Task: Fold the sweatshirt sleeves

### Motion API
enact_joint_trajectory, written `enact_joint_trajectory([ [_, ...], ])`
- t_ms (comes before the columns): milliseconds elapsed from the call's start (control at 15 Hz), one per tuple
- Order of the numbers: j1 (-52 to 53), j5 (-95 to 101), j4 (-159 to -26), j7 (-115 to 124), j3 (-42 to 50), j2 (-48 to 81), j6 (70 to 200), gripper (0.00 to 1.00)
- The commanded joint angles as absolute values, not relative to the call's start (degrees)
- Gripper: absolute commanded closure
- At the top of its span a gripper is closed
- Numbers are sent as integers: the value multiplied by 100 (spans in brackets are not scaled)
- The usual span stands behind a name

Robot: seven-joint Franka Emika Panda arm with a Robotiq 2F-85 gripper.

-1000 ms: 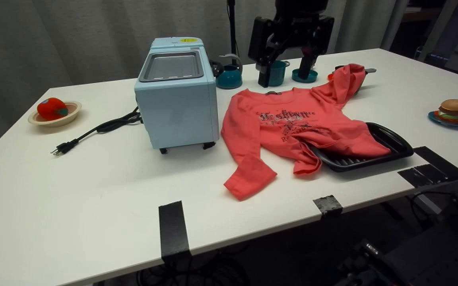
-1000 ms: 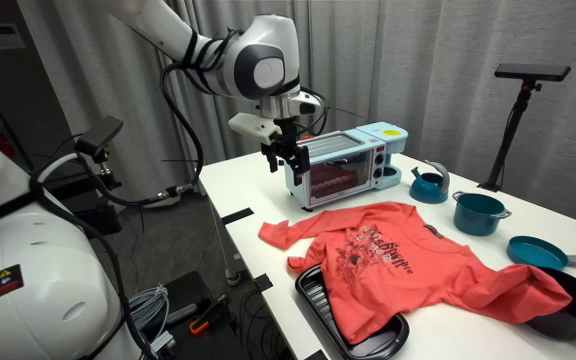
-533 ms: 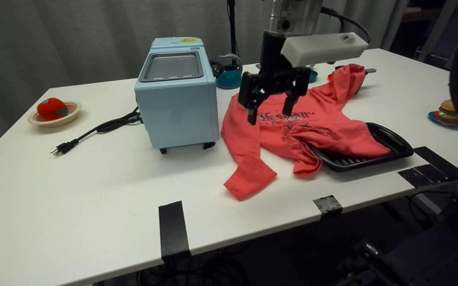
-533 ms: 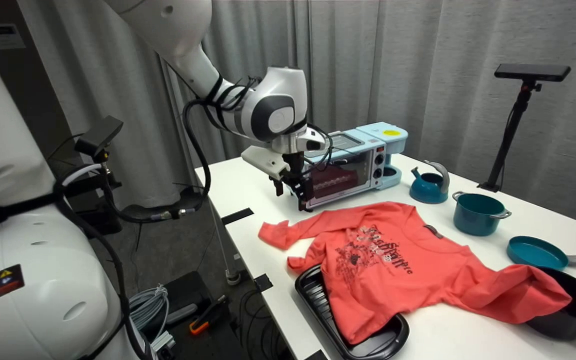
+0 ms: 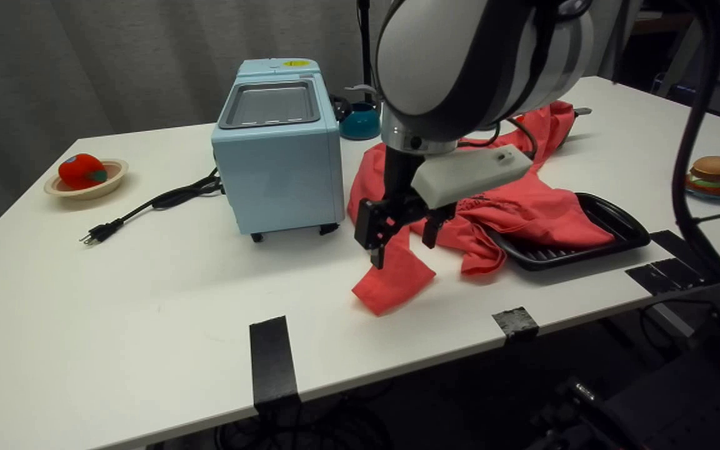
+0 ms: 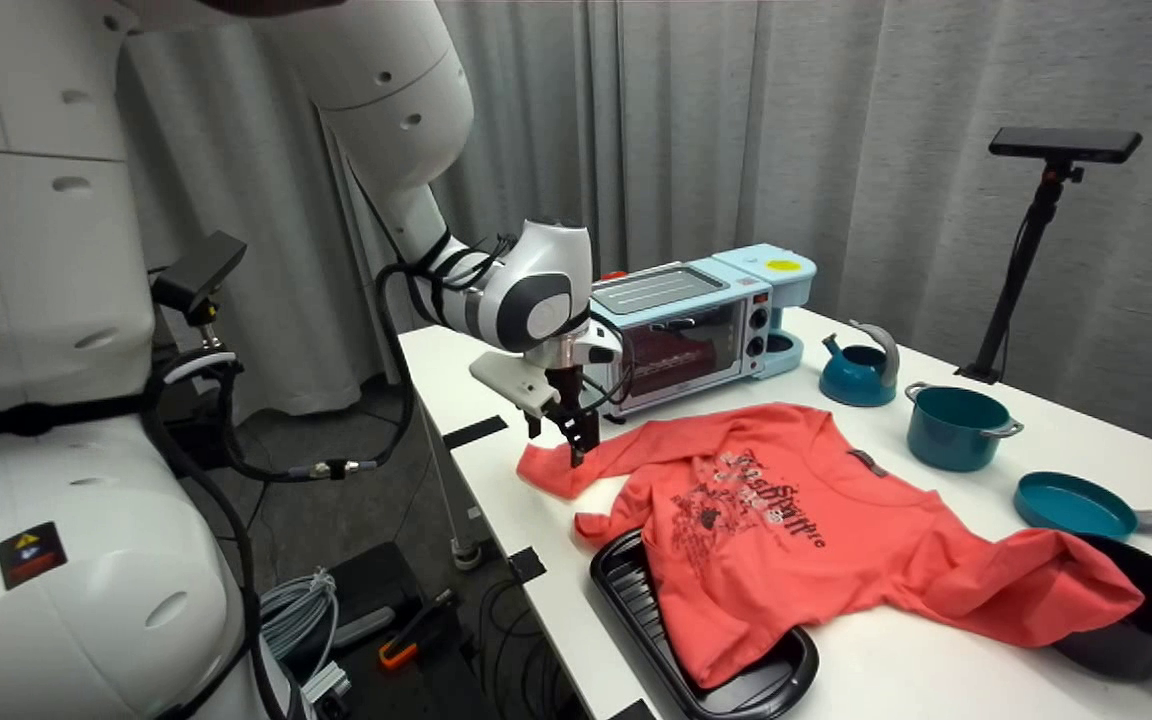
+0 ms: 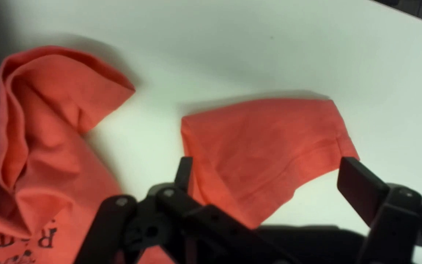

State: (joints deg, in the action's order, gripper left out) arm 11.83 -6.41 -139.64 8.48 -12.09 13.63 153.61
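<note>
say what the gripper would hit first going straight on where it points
Probably the sleeve below: the gripper points down over it, and in the wrist view the fabric shows between its open jaws. Depth is unclear; a jaw might touch the table first.

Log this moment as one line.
claw: open, over one sleeve | grasp: none | sweatshirt: partly over black tray | other sleeve: outstretched

In an exterior view I have the sweatshirt (image 6: 806,545) on the table (image 6: 896,670), partly in the tray (image 6: 626,585); one sleeve (image 6: 641,450) sits under my gripper (image 6: 555,446), the other sleeve (image 6: 1016,588) partly covers the saucepan (image 6: 1146,640); kettle (image 6: 856,378), pot (image 6: 951,445), frying pan (image 6: 1076,505) in a row behind. Oven (image 5: 279,175) left of the sweatshirt in an exterior view, bowl (image 5: 88,192) further left, burger (image 5: 714,172) right.
</note>
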Motion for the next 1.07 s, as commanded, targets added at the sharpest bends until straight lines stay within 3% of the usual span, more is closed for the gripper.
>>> enact_joint_trajectory([
  [0,1460,-460,-13725,1137,-1173,1856,15775,0],
  [600,1884,153,-13096,1483,-671,2565,16026,1],
  [667,1886,156,-13076,1487,-644,2613,16010,26],
  [733,1889,141,-13054,1483,-622,2655,15976,26],
  [1000,1877,35,-13045,1516,-639,2687,15907,56],
])
